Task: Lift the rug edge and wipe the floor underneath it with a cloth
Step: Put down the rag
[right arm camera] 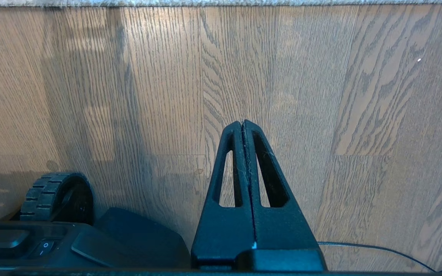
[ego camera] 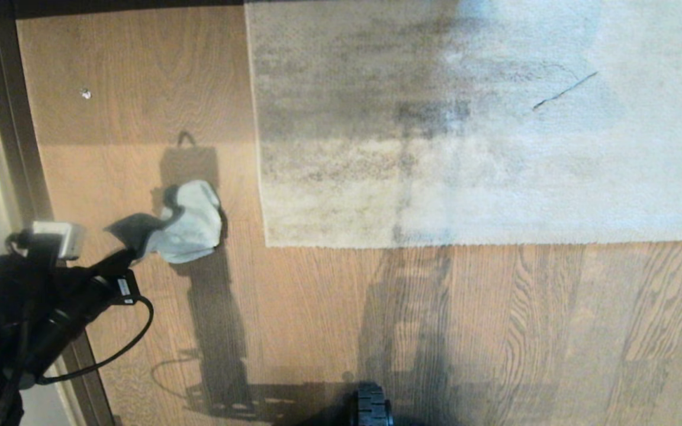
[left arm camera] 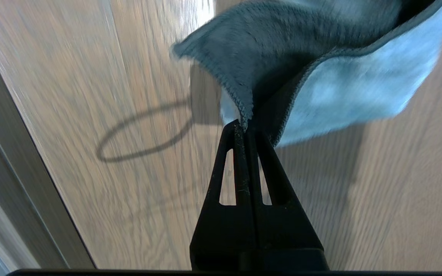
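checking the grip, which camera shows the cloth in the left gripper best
The left wrist view: the left gripper is shut on a fold of the cloth, seen close. The head view shows the whole cloth but not the pinch. The right wrist view shows none of it.

Left gripper (left arm camera: 246, 124) clamped tight (arm outstretched); right gripper (right arm camera: 243, 122) closed.

One cloth (ego camera: 190, 222), one rug (ego camera: 495, 148), two grippers (left arm camera: 246, 126).

You see the pale grey-beige mottled rug (ego camera: 483, 124) cut off at the head view's top and right edges; the small white speck (ego camera: 85, 93) is too small to identify.
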Robot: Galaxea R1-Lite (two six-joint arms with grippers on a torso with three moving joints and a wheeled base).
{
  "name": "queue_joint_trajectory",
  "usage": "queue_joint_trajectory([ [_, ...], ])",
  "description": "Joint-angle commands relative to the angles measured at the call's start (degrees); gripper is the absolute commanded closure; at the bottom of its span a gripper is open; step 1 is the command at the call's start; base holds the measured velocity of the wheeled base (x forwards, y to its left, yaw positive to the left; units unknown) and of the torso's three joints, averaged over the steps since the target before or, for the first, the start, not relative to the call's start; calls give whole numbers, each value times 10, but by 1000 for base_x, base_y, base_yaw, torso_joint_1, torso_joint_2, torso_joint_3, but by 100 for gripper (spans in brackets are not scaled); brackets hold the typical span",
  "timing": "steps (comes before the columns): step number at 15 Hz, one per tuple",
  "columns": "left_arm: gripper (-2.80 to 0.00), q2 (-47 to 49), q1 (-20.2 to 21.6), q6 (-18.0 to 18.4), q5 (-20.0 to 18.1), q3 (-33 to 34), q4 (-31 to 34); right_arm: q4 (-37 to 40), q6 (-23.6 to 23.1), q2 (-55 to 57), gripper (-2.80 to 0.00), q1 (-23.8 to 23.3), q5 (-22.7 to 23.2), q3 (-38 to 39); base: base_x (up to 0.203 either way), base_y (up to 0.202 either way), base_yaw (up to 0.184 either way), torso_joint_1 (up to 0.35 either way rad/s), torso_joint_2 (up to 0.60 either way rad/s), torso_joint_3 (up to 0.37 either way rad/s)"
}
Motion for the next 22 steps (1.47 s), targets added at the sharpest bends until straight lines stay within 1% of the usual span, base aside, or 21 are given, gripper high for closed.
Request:
queue_joint_trajectory([
  [1, 0, 21, 2, 0, 0, 0, -27, 0, 0, 1, 0, 0, 0, 0, 0, 0, 0, 0, 0, 0],
  [3, 0, 23, 2, -1, 0, 0, -27, 0, 0, 1, 0, 0, 0, 0, 0, 0, 0, 0, 0, 0],
  [4, -280, 24, 1, -2, 0, 0, -27, 0, 0, 1, 0, 0, 0, 0, 0, 0, 0, 0, 0, 0],
  [9, -280, 13, -6, -1, 0, 4, -27, 0, 0, 1, 0, 0, 0, 0, 0, 0, 0, 0, 0, 0],
  [17, -280, -23, -7, -1, 0, 28, -27, 0, 0, 1, 0, 0, 0, 0, 0, 0, 0, 0, 0, 0],
  [22, -280, -37, -7, -2, 0, 30, -27, 0, 0, 1, 0, 0, 0, 0, 0, 0, 0, 0, 0, 0],
])
